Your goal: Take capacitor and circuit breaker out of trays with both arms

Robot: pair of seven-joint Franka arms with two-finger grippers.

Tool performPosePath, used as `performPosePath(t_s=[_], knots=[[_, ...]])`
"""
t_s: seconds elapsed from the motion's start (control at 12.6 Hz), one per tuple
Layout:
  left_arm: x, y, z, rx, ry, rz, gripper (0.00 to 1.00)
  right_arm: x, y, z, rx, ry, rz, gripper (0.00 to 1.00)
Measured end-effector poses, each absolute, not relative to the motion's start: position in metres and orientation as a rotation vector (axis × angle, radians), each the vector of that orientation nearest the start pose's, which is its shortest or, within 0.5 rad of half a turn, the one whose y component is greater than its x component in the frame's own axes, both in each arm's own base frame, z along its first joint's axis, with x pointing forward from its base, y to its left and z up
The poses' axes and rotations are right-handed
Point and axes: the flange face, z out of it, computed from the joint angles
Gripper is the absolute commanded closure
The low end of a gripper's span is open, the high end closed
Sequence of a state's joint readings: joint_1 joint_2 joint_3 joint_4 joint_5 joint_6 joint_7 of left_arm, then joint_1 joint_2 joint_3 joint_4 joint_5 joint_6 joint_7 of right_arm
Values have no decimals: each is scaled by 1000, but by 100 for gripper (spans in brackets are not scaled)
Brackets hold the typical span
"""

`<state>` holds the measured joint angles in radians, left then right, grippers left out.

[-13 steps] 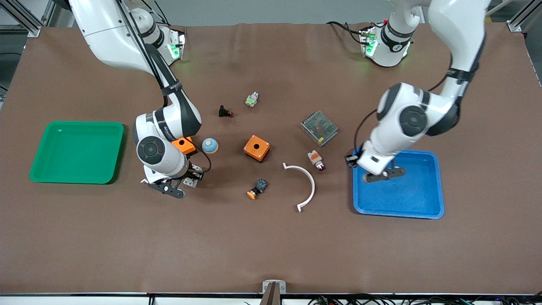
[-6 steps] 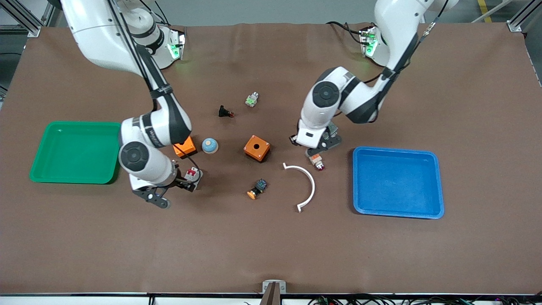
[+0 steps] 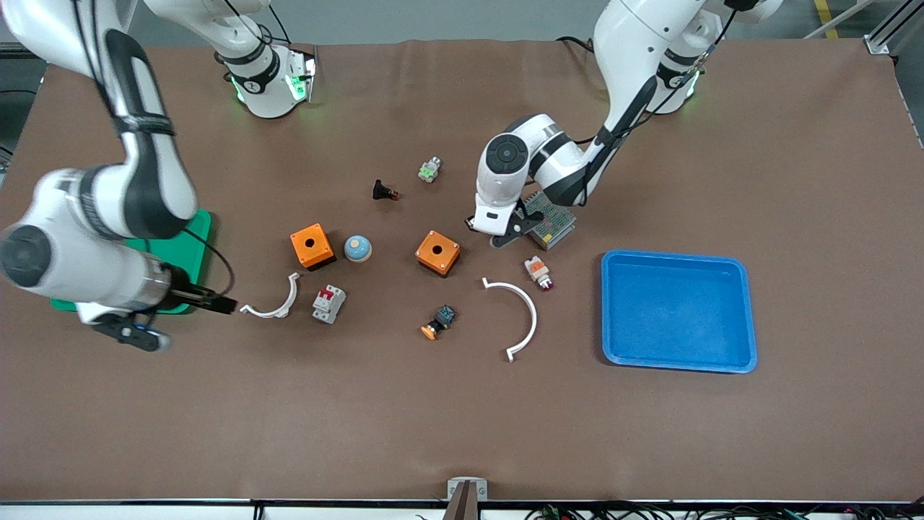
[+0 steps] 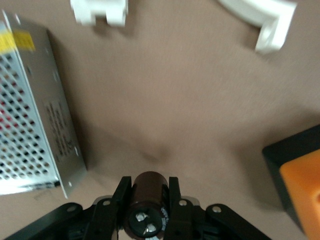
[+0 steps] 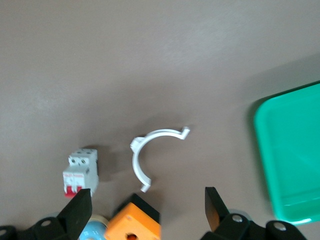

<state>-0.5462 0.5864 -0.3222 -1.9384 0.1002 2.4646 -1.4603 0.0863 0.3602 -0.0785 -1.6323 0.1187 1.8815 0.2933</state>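
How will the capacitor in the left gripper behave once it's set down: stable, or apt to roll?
The capacitor is a short, smooth cylinder clamped across its sides by the left gripper, so it would probably roll if laid sideways. Set on its flat end it should stand. Its glossy wall looks slippery; it is likely light.

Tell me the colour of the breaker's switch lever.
Red, on the white-grey breaker; the right wrist view shows it best.

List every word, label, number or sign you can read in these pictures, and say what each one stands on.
No text can be read here.
Metal mesh box: a yellow sticker and dark print on its side, too blurred to read.
Capacitor, held in the left gripper: faint print on its sleeve, too small to read.
Breaker: no print that can be read.
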Motion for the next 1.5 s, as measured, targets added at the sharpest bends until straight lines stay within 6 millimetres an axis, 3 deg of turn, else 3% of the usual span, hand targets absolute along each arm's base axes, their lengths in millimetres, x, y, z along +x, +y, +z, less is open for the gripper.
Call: performPosePath(t_s=[0.08,0.16,0.4,0.55,0.63,0.79,1.03,1.19,1.35,1.5], knots=[[401,-470,185,-3029,-878,191,24,644,2,419,-3026,467,165,0],[400,-470,181,-3024,-881,197,1,641,-12,436,-3024,432,130,0],[410,-470,183,-3025,-906,186,0,628,-37,491,-3023,335,0,0],[432,-469,201,-3015,-940,165,0,612,-39,537,-3017,315,-71,0],[454,-464,221,-2989,-955,140,0,602,-40,560,-3014,312,-99,0],[508,-445,281,-2925,-954,2,0,584,-47,594,-3057,305,-127,0],[580,-386,372,-2884,-918,-230,0,572,-50,631,-3105,321,-157,0],[616,-325,414,-2922,-799,-287,0,569,-50,645,-3102,327,-184,0],[635,-264,448,-2919,-690,-294,0,566,-49,651,-3100,334,-195,0],[637,-221,481,-2907,-572,-273,0,566,-48,652,-3099,333,-198,0]])
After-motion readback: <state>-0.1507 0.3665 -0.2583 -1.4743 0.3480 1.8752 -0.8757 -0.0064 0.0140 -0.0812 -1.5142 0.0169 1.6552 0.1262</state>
